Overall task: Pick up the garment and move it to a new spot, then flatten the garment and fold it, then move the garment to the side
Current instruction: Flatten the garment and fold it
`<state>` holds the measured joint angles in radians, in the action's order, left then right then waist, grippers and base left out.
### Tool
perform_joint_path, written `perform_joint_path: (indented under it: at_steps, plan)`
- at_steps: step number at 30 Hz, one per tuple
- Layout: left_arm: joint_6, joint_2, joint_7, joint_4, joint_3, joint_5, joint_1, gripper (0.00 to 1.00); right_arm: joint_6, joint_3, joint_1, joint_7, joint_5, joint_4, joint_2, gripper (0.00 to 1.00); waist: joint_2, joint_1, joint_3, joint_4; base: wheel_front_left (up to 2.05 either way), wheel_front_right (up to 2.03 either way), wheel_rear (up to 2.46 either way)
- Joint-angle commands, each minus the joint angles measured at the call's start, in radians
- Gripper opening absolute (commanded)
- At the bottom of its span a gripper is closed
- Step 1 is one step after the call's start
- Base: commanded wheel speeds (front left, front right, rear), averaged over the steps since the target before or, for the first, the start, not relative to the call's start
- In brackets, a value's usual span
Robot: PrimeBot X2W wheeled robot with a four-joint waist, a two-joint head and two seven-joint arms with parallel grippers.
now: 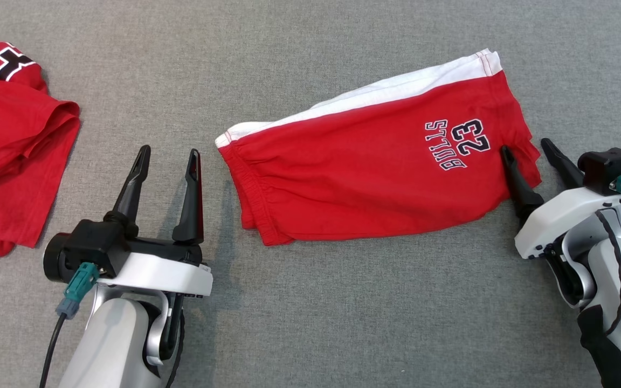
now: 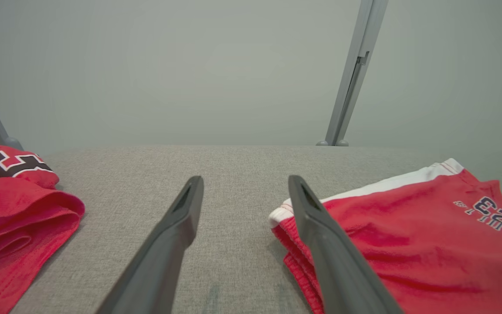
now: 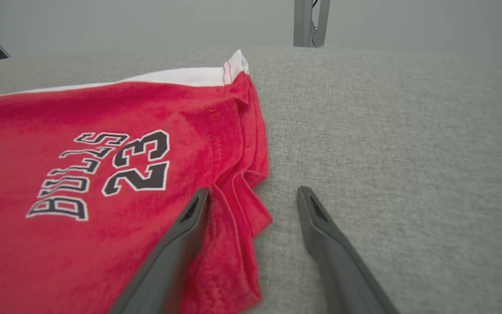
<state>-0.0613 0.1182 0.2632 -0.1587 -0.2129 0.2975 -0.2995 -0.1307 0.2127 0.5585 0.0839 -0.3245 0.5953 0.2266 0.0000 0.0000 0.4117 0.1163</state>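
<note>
The garment [image 1: 364,167] is a pair of red shorts with a white side stripe and "BULLS 23" print, lying folded in half on the grey surface; it also shows as the garment [image 2: 408,244] and the garment [image 3: 81,183]. My left gripper [image 1: 169,153] stands open just left of the waistband end, touching nothing; my left gripper [image 2: 245,183] has bare cloth surface between its fingers. My right gripper [image 1: 526,148] is open at the leg-hem end, one finger lying on the red hem and the other on the grey surface; my right gripper [image 3: 253,194] straddles the hem's edge.
A second red garment [image 1: 8,145] with black-and-white lettering lies crumpled at the far left. The grey fabric surface [image 1: 310,323] stretches all round. A metal post [image 2: 349,87] stands beyond the far edge.
</note>
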Motion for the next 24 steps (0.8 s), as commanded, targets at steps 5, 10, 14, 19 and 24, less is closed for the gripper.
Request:
perform_joint_path:
  at_steps: [5, 10, 14, 19, 24]
  plan:
    - [0.016, -0.004, 0.002, -0.011, 0.018, -0.015, -0.013, 1.00, 0.000, 0.050, -0.015, -0.048, -0.068, 0.067, -0.010, 0.00, 0.0000, 0.0000, -0.005, -0.006, 0.00, 0.00, 0.00]
    - [0.021, -0.007, 0.002, -0.019, 0.023, -0.020, -0.002, 1.00, 0.000, 0.048, -0.053, -0.010, -0.096, 0.054, -0.008, 0.00, 0.0000, 0.0000, -0.026, -0.016, 0.00, 0.00, 0.00]
    - [0.024, -0.008, 0.002, -0.024, 0.028, -0.025, 0.019, 1.00, 0.000, 0.036, -0.128, 0.034, -0.113, 0.029, -0.012, 0.00, 0.0000, 0.0000, -0.056, -0.028, 0.00, 0.00, 0.00]
    - [0.020, -0.007, 0.002, -0.026, 0.030, -0.026, 0.049, 1.00, 0.000, -0.016, -0.257, 0.079, -0.124, -0.014, -0.026, 0.00, 0.0000, 0.0000, -0.092, -0.045, 0.00, 0.00, 0.00]
    - [0.017, -0.005, -0.001, -0.026, 0.022, -0.024, 0.067, 1.00, 0.003, -0.091, -0.350, 0.091, -0.121, -0.056, -0.042, 0.00, 0.0000, 0.0000, -0.114, -0.059, 0.00, 0.00, 0.00]
